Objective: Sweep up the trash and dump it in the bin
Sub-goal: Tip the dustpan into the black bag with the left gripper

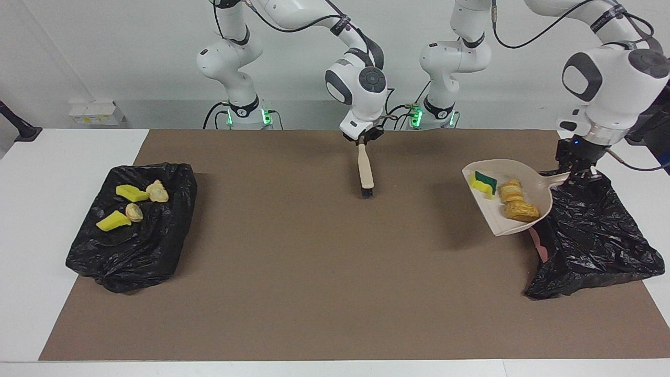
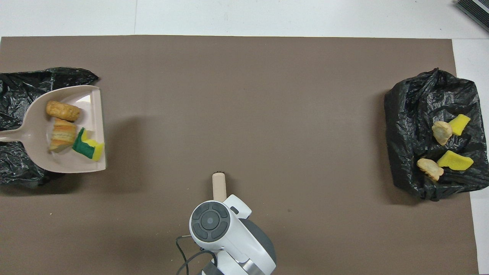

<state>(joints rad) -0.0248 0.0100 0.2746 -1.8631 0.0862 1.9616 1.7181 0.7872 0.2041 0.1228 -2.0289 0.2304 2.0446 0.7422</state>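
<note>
Robotics lab: 2 arms [image 1: 361,78] at matted table [image 1: 314,314]

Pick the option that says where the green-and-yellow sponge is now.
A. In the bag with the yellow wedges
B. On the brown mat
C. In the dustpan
C: the green-and-yellow sponge lies in the dustpan beside two bread-like lumps.

Two crinkled black plastic bin bags [image 1: 131,230] [image 1: 591,235] are lying on the tabletop. One beige plastic dustpan [image 1: 515,173] is carrying three scraps: one green-and-yellow sponge [image 1: 483,183] and two golden-brown bread-like lumps [image 1: 518,201]. Two yellow sponge wedges [image 1: 122,207] and two pale bread-like lumps [image 1: 146,201] are sitting on one bag. One beige-handled brush [image 1: 365,170] is hanging.
</note>
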